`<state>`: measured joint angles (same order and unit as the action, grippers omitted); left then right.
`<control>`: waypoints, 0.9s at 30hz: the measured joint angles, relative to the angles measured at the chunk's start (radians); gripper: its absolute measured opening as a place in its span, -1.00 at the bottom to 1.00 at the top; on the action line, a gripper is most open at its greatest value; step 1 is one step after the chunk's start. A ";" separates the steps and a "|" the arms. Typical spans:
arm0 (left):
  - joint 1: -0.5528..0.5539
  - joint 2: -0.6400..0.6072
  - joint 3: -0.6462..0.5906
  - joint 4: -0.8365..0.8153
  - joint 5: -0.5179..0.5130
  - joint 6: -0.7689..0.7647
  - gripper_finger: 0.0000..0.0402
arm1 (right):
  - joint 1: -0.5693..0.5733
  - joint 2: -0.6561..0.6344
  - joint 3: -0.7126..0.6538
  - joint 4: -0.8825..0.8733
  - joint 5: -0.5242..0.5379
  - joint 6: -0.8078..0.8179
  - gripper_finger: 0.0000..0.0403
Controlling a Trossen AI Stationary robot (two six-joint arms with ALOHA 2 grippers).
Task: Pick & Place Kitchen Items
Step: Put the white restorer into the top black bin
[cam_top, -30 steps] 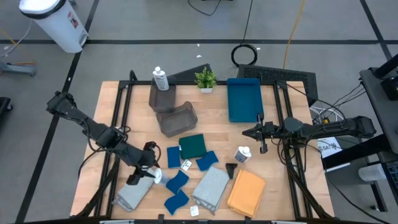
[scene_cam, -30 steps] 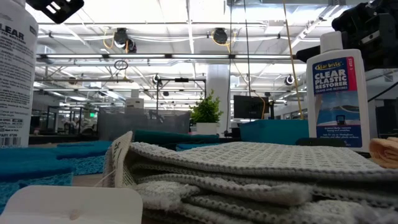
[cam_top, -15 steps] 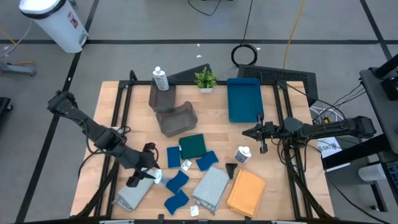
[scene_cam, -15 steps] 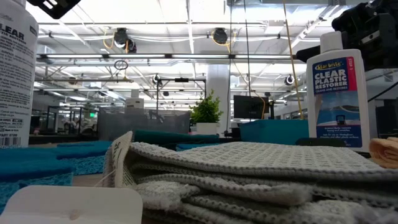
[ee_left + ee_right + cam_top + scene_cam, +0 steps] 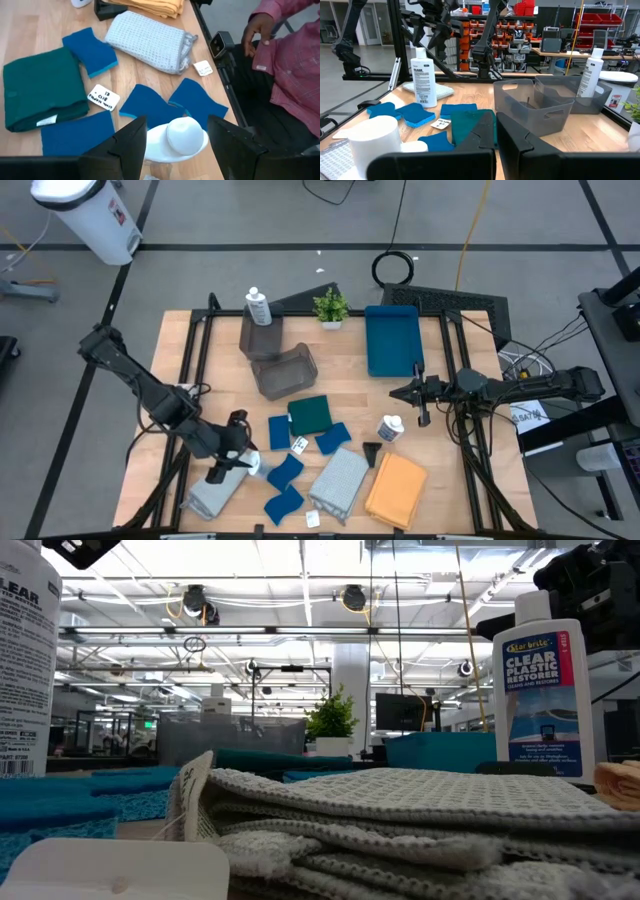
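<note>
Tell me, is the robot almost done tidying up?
No. One bottle already stands in a grey bin. The left gripper has its fingers around another bottle on the table. The sponges and cloths still lie on the table.

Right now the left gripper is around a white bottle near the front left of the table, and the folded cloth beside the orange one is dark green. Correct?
Not quite. The left gripper is around the white bottle, but the folded cloth beside the orange cloth is the grey cloth, as the high view shows. The dark green cloth lies farther back, toward the middle of the table.
</note>
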<state>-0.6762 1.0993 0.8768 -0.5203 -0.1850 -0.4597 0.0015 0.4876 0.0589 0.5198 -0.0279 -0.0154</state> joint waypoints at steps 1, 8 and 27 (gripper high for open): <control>-0.002 0.005 0.000 0.002 0.000 -0.010 0.06 | 0.000 0.000 0.000 0.000 0.000 0.000 -1.00; -0.003 0.061 0.000 -0.001 0.005 0.007 0.06 | 0.000 0.000 0.000 0.000 0.000 0.000 -1.00; 0.000 0.067 0.000 -0.002 0.012 -0.005 -0.41 | 0.000 0.000 0.000 0.000 0.000 0.000 -1.00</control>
<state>-0.6766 1.1660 0.8768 -0.5224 -0.1730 -0.4648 0.0014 0.4876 0.0588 0.5195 -0.0277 -0.0154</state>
